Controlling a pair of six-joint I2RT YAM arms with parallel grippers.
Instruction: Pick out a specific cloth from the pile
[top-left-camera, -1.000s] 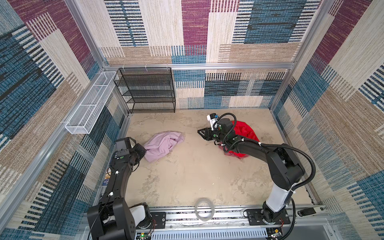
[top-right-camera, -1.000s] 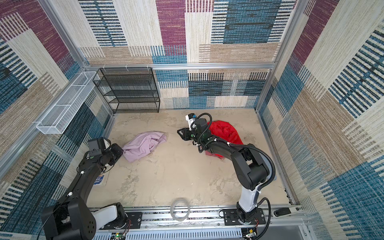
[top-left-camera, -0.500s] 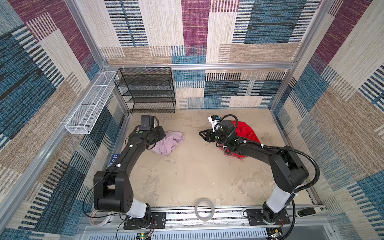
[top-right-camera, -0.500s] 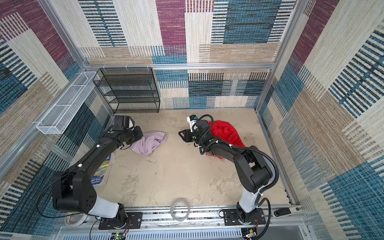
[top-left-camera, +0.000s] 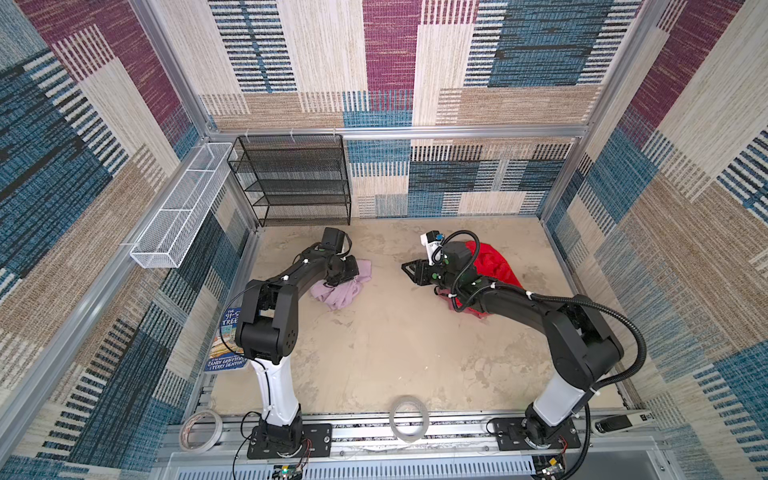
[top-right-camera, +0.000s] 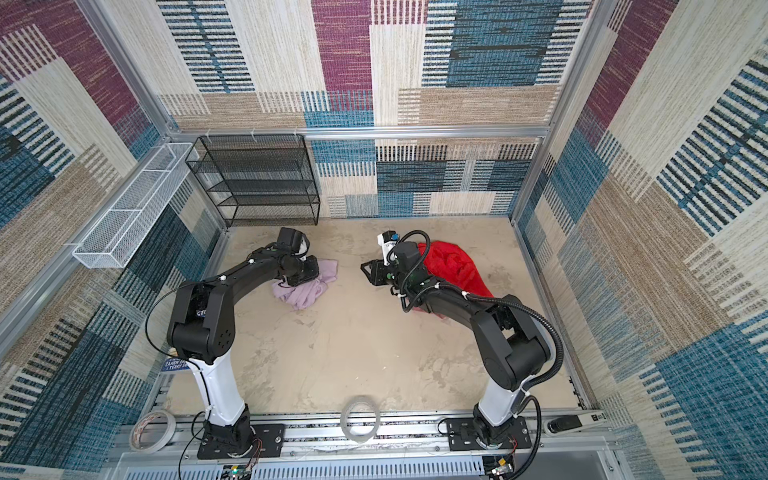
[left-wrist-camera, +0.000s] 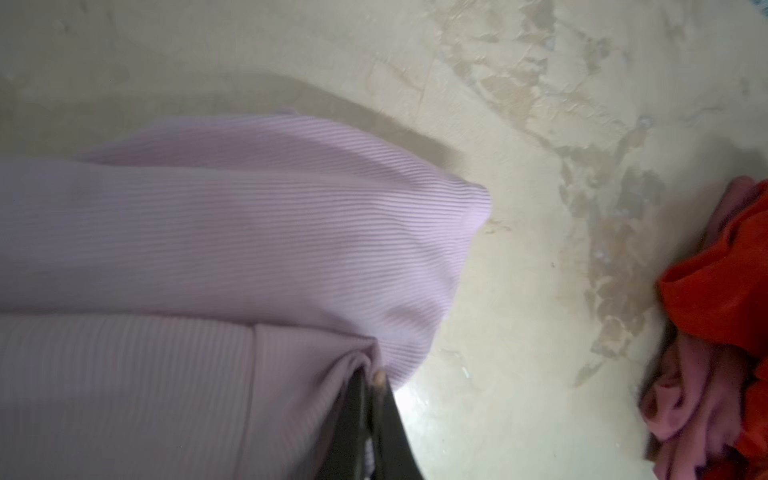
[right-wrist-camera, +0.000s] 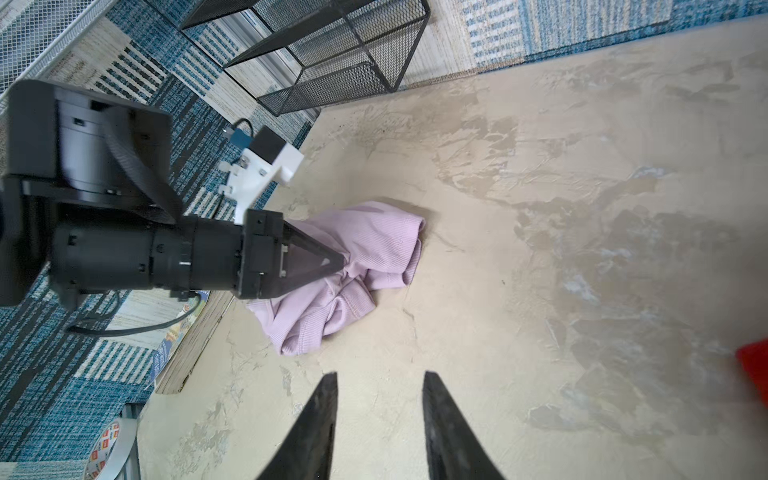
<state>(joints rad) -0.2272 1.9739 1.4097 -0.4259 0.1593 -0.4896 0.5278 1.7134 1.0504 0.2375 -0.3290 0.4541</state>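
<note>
Ideally the left gripper (right-wrist-camera: 338, 264), clamped on the cloth (right-wrist-camera: 374, 237) near the left edge of the worktop (top-left-camera: 395, 332), moves it quickly across, while the right gripper (right-wrist-camera: 379, 376), jaws apart, hovers by the pile (top-left-camera: 494, 266).

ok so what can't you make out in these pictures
- Left gripper: fingers hidden in both top views by its own wrist, over the lilac cloth.
- Dusky mauve cloth: cut off by the left wrist view's edge; in both top views mostly covered by the red cloth and right arm.
- Book title: left arm partly covers it in a top view.
</note>
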